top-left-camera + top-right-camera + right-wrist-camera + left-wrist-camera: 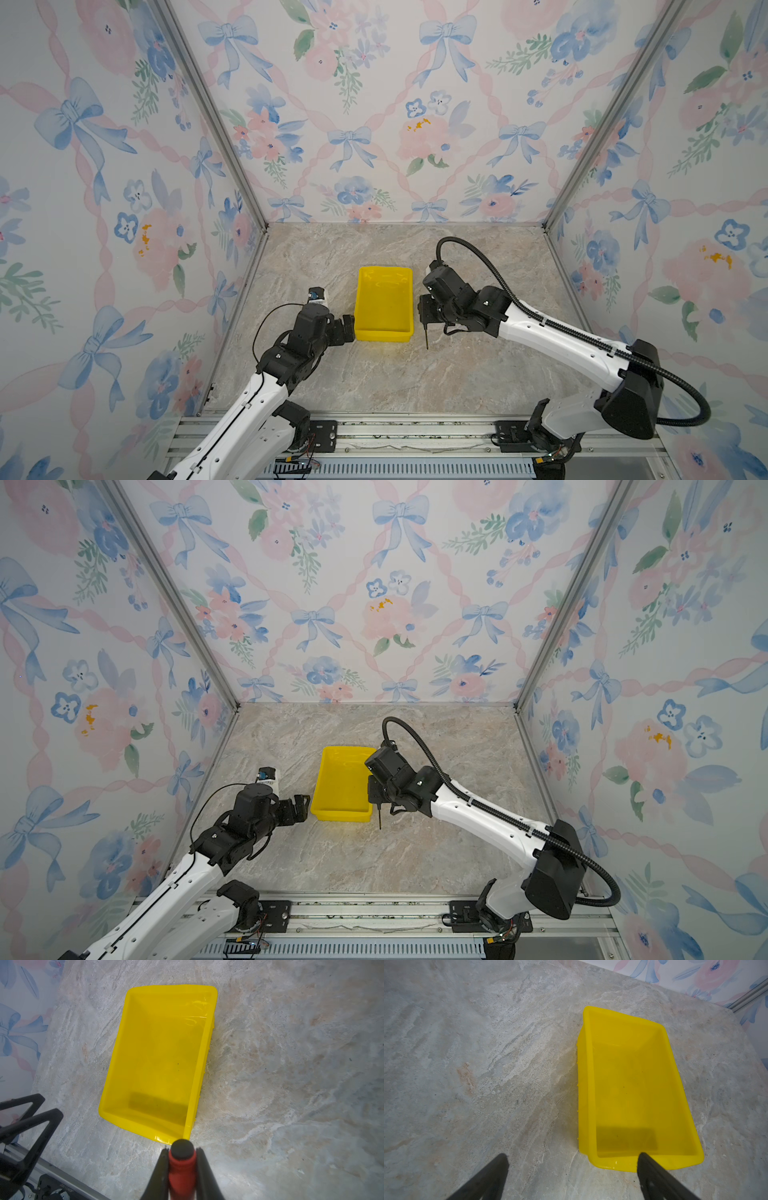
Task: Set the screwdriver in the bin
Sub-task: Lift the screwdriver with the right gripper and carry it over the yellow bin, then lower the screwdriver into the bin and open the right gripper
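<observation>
The bright yellow bin (382,334) (341,816) stands in the middle of the marble table, with nothing in it. My right gripper (426,316) (376,791) (182,1150) hovers just right of the bin's near right corner, shut on the screwdriver's orange-red handle (182,1167). The thin dark shaft (426,337) (379,817) hangs down towards the table, outside the bin. My left gripper (348,328) (301,808) (573,1156) is open and holds nothing, close to the bin's near left corner (591,1159). In the right wrist view the bin's rim (199,1064) lies just beyond the handle's black cap.
Floral walls enclose the table (415,374) on three sides. An aluminium rail (415,436) with both arm bases runs along the near edge. The right arm's black cable loops above the table (478,257). Bare marble lies to the right of the bin and nearer than it.
</observation>
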Available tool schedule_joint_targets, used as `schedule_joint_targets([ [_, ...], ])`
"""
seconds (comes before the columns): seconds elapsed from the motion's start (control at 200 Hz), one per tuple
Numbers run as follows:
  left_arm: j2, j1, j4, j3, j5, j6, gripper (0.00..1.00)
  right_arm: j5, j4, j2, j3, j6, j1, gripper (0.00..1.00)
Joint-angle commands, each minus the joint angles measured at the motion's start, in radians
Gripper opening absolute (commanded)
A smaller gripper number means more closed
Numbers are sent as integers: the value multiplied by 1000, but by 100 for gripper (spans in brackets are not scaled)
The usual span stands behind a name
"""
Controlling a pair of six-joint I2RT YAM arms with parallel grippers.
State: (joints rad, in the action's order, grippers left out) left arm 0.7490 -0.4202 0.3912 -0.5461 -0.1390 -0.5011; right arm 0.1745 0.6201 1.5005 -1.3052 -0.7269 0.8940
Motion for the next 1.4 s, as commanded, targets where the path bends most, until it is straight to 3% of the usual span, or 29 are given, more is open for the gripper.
schedule_joint_targets([
  [0.0, -18, -10, -5, 14, -24, -7, 97, -47, -42, 79, -92, -26, -17, 2],
  [0.255, -52, -32, -5, 21, -52, -8, 97, -65, -80, 283, -280, -56, -39, 2],
  [0.65, -84, -82, -4, 29, -90, -9, 97, -121, -153, 519, -426, -157, -69, 2],
  [1.395, -128, -108, 7, 32, -126, -15, 98, -117, -192, 779, -548, -172, -64, 3],
])
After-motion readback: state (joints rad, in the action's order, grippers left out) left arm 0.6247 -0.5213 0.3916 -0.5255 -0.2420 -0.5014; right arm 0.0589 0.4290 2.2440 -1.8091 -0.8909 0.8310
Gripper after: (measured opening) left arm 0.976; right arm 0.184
